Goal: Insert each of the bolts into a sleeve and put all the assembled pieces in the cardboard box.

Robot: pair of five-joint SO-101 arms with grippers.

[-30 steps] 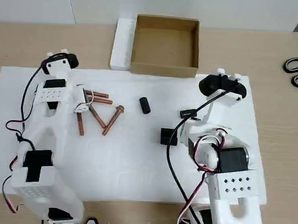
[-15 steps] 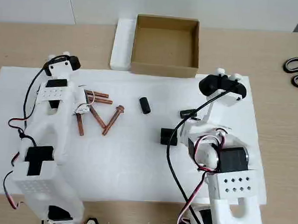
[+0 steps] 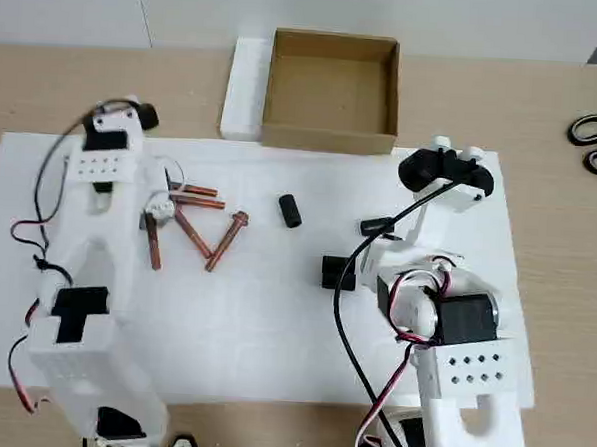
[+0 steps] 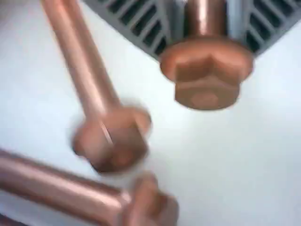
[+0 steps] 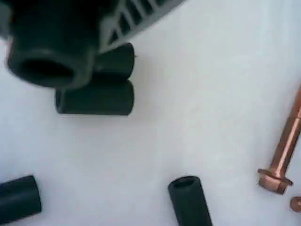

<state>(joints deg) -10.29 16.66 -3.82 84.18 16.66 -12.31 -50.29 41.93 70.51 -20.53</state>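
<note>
Looks like the pairing-up step, and an early one at a guess. Got a bolt pinched by its shank in the left gripper, head poking out of the jaws just above the white sheet, toward the tabletop's left edge. Got a black sleeve clamped in the right gripper too, open bore facing out, over on the right half of the tabletop. Well apart from each other at this point.

Four more bolts lying loose on the sheet close beside the left arm. Spare sleeves as well: one alone mid-sheet, plus another single one and a pair side by side and touching, near the right arm. No assembled piece anywhere, none in the cardboard box at the far edge either, so barely started by the look of it.

Next up, probably: bring both toward the middle, line the shank up dead straight with that bore, then push in gently. Can't tell how much shank sticks out past the jaws, so maybe worth a regrip nearer the head first. Tight fit plus a tilted bolt equals a jam, most likely.
</note>
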